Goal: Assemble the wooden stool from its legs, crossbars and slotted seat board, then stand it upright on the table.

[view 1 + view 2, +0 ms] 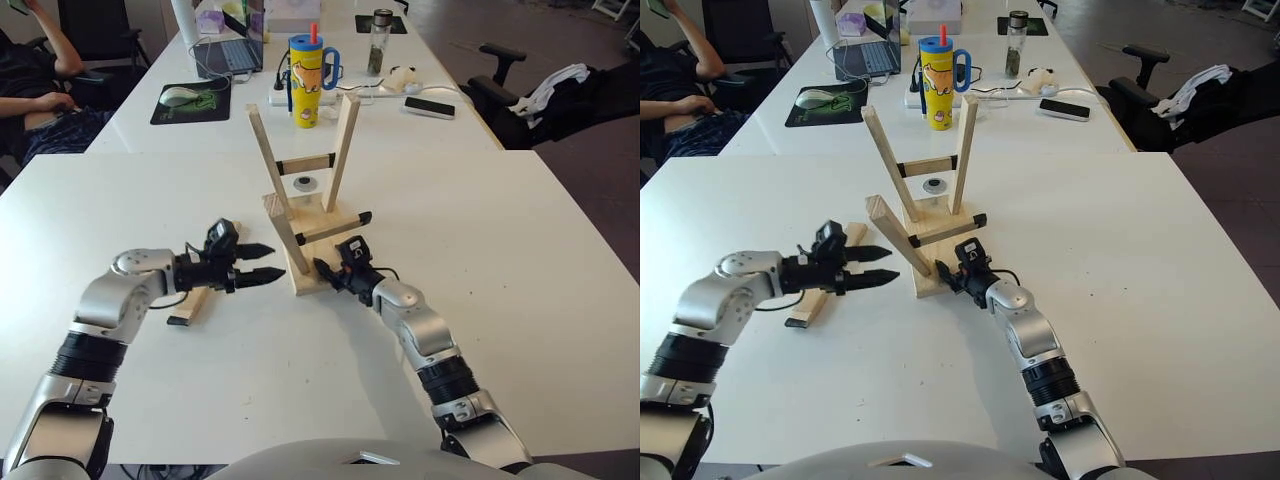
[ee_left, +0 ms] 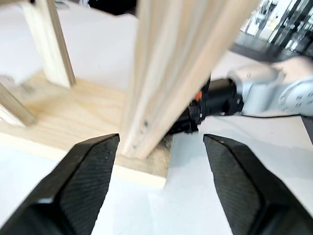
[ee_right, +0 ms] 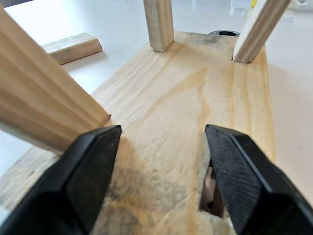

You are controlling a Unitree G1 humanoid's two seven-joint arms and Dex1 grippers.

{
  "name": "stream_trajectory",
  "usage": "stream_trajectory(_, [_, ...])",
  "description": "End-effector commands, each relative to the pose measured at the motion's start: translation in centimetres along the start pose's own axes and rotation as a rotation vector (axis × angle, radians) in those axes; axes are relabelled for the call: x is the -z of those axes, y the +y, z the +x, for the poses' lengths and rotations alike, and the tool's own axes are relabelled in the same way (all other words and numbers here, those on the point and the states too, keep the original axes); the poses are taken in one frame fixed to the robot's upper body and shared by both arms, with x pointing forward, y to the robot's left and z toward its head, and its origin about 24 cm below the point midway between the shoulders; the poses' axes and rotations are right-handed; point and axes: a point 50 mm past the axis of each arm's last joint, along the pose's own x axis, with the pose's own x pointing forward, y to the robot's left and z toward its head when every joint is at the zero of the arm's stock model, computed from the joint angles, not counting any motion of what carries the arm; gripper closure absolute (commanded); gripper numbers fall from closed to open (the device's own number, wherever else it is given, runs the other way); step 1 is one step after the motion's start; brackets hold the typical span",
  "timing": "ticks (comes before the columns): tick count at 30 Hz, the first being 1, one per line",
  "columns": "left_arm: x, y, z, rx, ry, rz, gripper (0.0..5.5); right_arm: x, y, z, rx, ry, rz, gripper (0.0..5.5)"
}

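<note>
Both eye views look from the head forward and down over the table [image 1: 560, 250]. Each wrist view sits very close to the board [image 3: 195, 98], which all views share

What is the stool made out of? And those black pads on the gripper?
Seat board and legs: bare, pale wood, probably unvarnished; the grain lines and matte surface show. Left gripper's pads: black, likely rubber or plastic, with a fine dotted texture.

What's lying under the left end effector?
A loose wooden bar lies flat on the table; the left end effector covers its middle.
</note>
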Motion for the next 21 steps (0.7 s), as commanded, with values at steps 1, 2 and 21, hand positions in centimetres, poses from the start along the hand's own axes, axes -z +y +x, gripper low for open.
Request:
stream_trajectory(1, [-1.2, 0.9, -3.7, -0.110, -0.009, 0.009, 1.90, 4.3, 0.0, -0.7, 0.013, 0.178, 0.061, 2.31])
stream_trajectory(2, [-2.3, 1.1, -4.3, -0.134, -0.086, 0.004, 1.90, 4.3, -0.1, -0.7, 0.015, 0.178, 0.060, 2.31])
stream_trajectory(21, [-2.3, -2.9, 6.7, -0.233, -0.132, -0.252, 4.58, 4.8, 0.1, -0.3, -0.008, 0.196, 0.042, 2.31])
